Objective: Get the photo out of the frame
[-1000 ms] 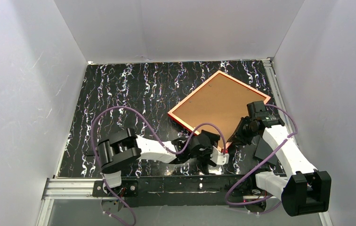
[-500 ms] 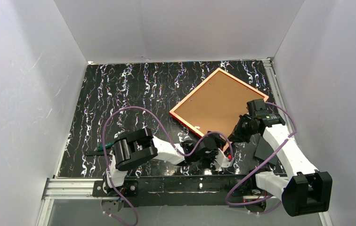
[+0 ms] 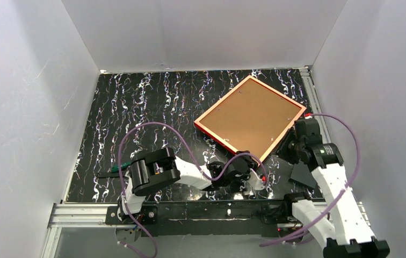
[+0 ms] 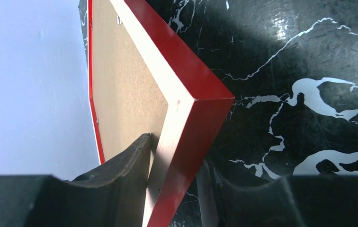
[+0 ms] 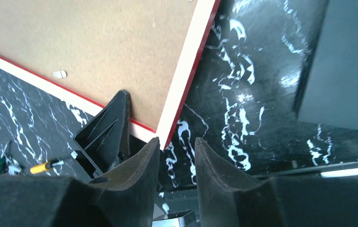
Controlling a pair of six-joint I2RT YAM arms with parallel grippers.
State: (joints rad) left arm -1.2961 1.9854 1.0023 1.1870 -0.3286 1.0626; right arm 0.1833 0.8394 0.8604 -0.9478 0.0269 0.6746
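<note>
The frame [image 3: 227, 142] lies face down right of the table's middle, its brown backing board [image 3: 252, 115] up. The photo is hidden beneath the board. My left gripper [image 3: 250, 174] straddles the frame's near corner. In the left wrist view the red rim [image 4: 186, 71] runs between the jaws of the left gripper [image 4: 177, 151]; one finger rests on the board side and the other stands a sliver off the red edge. My right gripper [image 5: 177, 140] is open and holds nothing, just off that corner of the frame [image 5: 189, 71]. It sits by the frame's right edge [image 3: 292, 148].
A dark flat piece [image 3: 302, 174] lies near the right arm. Two small screwdrivers [image 5: 42, 166] lie at the near left of the marbled table [image 3: 136, 107]. White walls close in three sides. A metal rail [image 3: 82, 215] runs along the near edge.
The right gripper closed, then opened and drew back to the right off the frame. The left gripper's jaws narrowed around the near corner. The frame shifted slightly away.
</note>
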